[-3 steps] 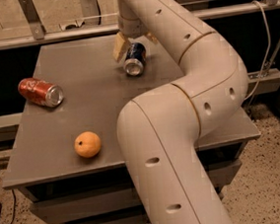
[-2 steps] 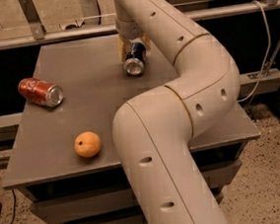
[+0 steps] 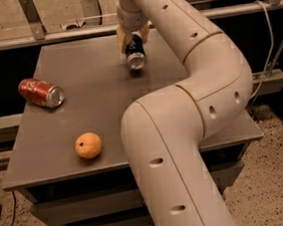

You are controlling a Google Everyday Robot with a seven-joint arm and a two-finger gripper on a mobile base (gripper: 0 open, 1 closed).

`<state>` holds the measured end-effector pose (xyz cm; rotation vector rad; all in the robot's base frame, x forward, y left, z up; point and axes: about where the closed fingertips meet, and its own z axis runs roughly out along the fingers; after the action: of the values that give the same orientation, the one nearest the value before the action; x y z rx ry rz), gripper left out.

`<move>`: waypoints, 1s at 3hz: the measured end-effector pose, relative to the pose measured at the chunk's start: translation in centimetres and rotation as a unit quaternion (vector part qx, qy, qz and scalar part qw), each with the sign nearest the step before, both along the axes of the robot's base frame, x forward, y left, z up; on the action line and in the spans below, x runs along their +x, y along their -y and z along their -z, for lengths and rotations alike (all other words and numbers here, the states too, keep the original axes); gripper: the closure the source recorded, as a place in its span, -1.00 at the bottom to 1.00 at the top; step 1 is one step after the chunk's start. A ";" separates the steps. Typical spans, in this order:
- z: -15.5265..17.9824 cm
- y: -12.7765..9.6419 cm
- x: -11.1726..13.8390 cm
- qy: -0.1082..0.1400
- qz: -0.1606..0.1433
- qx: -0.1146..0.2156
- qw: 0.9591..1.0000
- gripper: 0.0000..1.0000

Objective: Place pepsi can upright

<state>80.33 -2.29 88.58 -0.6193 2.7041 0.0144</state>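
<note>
The pepsi can (image 3: pixel 136 54) is a dark can with a silver end. It hangs tilted near the far middle of the grey table (image 3: pixel 96 114), its silver end pointing toward me. My gripper (image 3: pixel 133 38) reaches down from the big white arm (image 3: pixel 193 80) and its tan fingers (image 3: pixel 122 37) are shut on the can's upper body, one on each side. The can's logo is hidden by the fingers and its dark side.
A red can (image 3: pixel 41 92) lies on its side at the table's left. An orange (image 3: pixel 88 145) sits near the front left edge. My arm covers the table's right half. A metal rail (image 3: pixel 49 35) runs behind the table.
The gripper and the can have barely shifted. The can now points more straight at me. The red can and the orange have not moved.
</note>
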 end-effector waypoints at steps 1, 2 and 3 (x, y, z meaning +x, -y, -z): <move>-4.2 -0.1 -0.4 0.053 -0.078 0.056 0.994 1.00; -8.0 0.7 -1.6 0.116 -0.160 0.142 0.970 1.00; -10.3 3.3 -4.0 0.170 -0.225 0.239 0.929 1.00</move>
<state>76.29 -5.61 98.89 -0.9609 2.0597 0.6064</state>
